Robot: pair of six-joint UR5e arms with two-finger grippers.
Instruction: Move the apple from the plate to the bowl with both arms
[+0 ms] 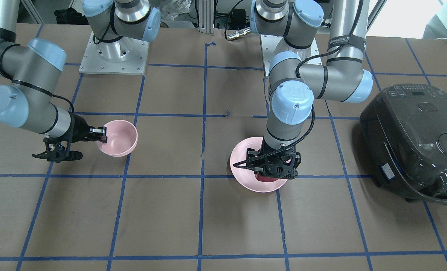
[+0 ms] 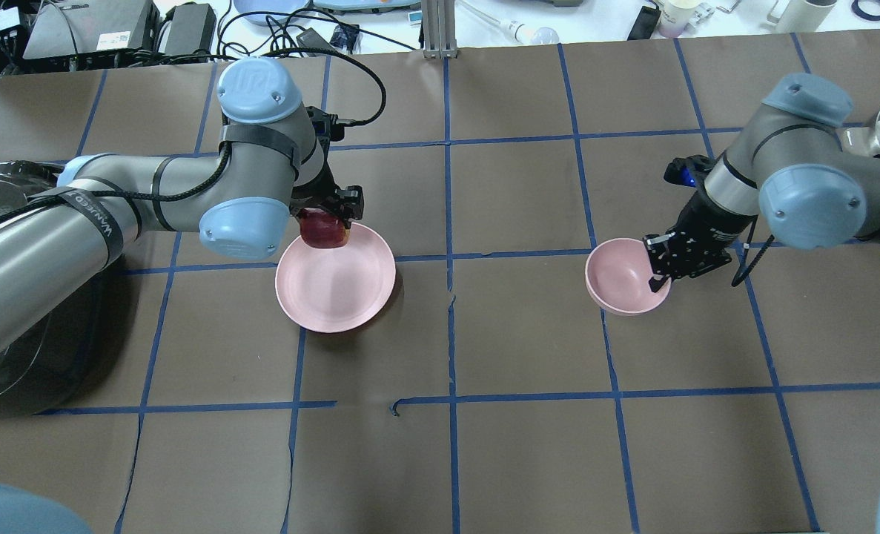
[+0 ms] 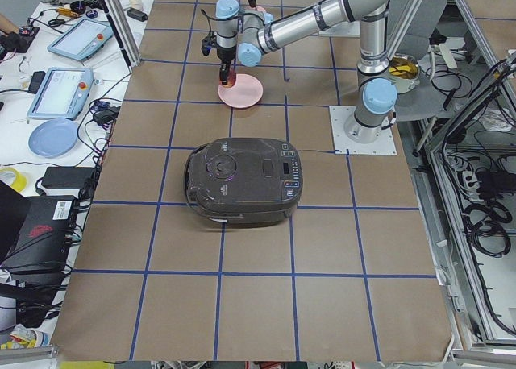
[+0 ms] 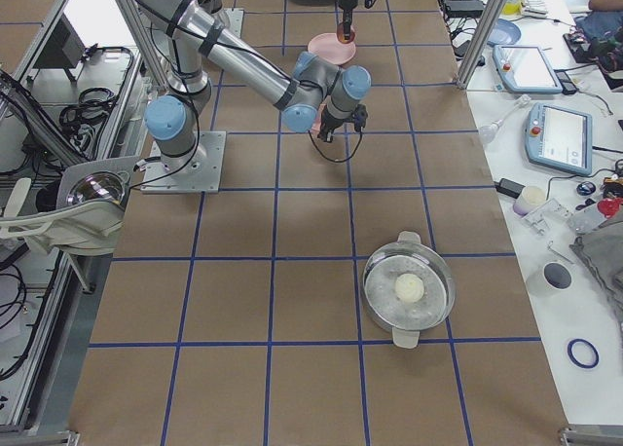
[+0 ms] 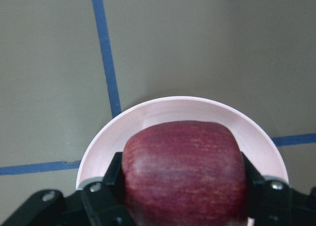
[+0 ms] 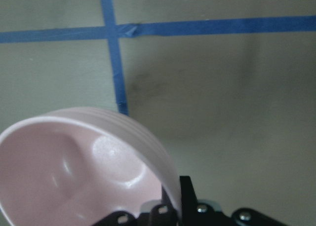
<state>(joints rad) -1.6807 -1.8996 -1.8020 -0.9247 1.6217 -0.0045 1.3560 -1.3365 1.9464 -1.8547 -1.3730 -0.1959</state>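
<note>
Apple [image 2: 323,230], small, dark red and somewhat blocky, is held between the two black fingers [image 5: 109,184] of the left gripper [image 2: 328,219], which are pressed against its sides. In the left wrist view the fruit is seen filling the gap between the fingers, with the curved rim of the plate behind it. The wide, shallow, glossy pale-pink plate [image 2: 336,293] lies directly beneath, and the apple is placed over the plate's far edge as seen from overhead. The apple is not touching the plate but is raised clear of it.

The small, deep, pale-pink bowl [image 2: 617,278] is set well apart from the plate, on the robot's right side of the table. Its rim is pinched by the right gripper [image 2: 660,276]: in the right wrist view one finger is seen outside the bowl's wall and the other inside it, with the rim clamped between them.

Both vessels are placed on a table covered in brown paper [image 2: 521,334], which is marked into squares by blue tape lines [image 2: 452,348]. A large, glossy, dark rounded cooker [image 1: 415,139] is set on the table near the plate, on the side away from the bowl.
</note>
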